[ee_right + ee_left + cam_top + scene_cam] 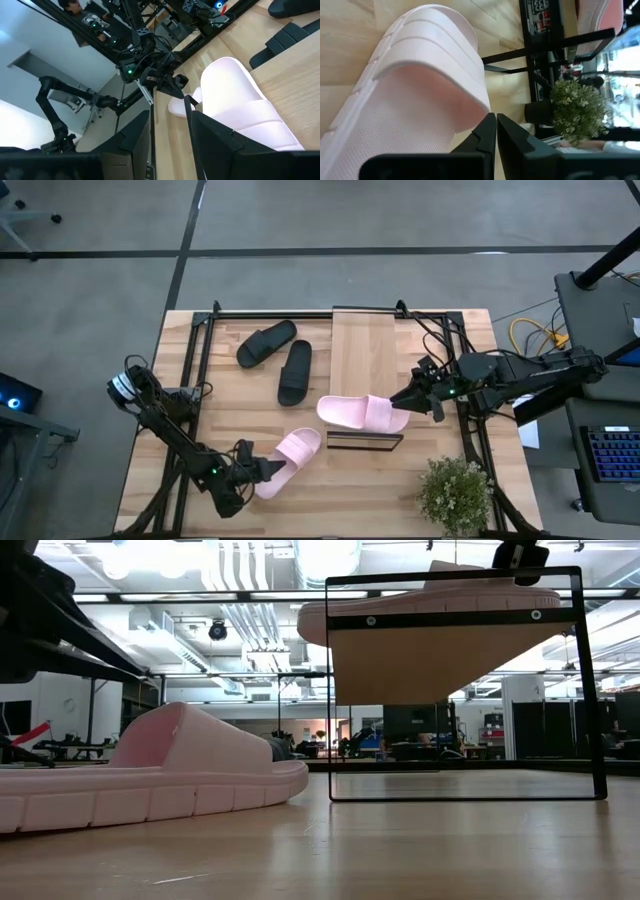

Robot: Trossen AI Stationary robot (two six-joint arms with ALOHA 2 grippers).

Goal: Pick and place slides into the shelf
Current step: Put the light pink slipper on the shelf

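one pink slide (362,413) is on the shelf (363,350), near end, right gripper (412,396) part open beside its toe edge. second pink slide (288,459) is on the table, left gripper (262,470) closed on nothing above it. both black slides (281,357) untouched, so roughly one of four placed.

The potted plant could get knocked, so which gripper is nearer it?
Right. The right gripper sits just beyond the potted plant, at the shelf; the left gripper is farther across the table.

No readable text, labels, brands or numbers anywhere. Pale print on dark panel in left wrist view too blurred.
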